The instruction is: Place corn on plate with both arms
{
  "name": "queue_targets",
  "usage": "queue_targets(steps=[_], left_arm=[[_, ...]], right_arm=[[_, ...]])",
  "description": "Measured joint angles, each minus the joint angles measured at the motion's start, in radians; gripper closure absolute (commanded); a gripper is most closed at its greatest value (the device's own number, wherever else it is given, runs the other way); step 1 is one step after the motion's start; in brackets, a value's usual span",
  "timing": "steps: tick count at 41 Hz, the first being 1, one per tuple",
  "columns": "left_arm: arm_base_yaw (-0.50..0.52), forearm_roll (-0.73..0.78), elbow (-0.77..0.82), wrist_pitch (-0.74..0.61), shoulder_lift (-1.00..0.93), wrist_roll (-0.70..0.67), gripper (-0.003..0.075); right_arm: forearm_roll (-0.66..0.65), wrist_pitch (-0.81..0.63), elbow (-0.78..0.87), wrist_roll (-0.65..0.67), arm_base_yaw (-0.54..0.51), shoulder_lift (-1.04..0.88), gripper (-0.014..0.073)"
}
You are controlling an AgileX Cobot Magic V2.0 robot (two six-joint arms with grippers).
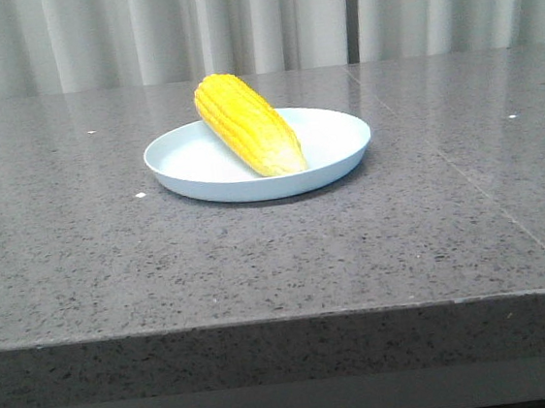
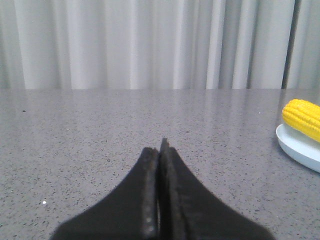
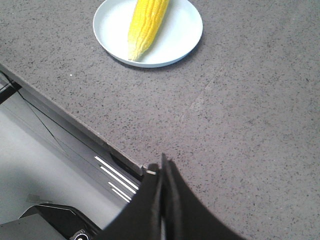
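Corn (image 1: 248,125) lies slantwise on the plate (image 1: 330,144) on the grey desk (image 1: 258,254) in the front view. From the left wrist, the left gripper (image 2: 160,150) is pressed together, empty, well apart from the plate. From the right wrist, the right gripper (image 3: 162,167) is likewise pressed together near the desk's edge.

Grey speckled stone surface (image 1: 259,264) before pale pleated curtains (image 1: 253,21).
Lit softly and evenly; thick front edge, faint seam line toward the right side.
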Motion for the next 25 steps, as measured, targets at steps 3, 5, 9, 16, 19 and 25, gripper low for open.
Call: queue_targets(steps=[3, 5, 9, 16, 19, 25], left_arm=[[0.000, -0.001, 0.000, 0.000, 0.000, 0.002, 0.0741], [0.000, -0.003, 0.000, 0.000, 0.000, 0.002, 0.0741], [0.000, -0.002, 0.000, -0.002, 0.000, 0.002, 0.0741], [0.000, -0.002, 0.000, -0.002, 0.000, 0.002, 0.0741], [0.000, -0.002, 0.000, -0.002, 0.000, 0.002, 0.0741], [0.012, -0.002, 0.000, -0.002, 0.000, 0.002, 0.0741]], right_arm=[[0.000, 0.000, 0.000, 0.000, 0.000, 0.000, 0.0662], [0.000, 0.000, 0.000, 0.000, 0.000, 0.000, 0.0662], [0.000, 0.000, 0.000, 0.000, 0.000, 0.000, 0.0662], [0.000, 0.000, 0.000, 0.000, 0.000, 0.000, 0.0662], [0.000, 0.000, 0.000, 0.000, 0.000, 0.000, 0.0662], [0.000, 0.000, 0.000, 0.000, 0.000, 0.000, 0.0662]])
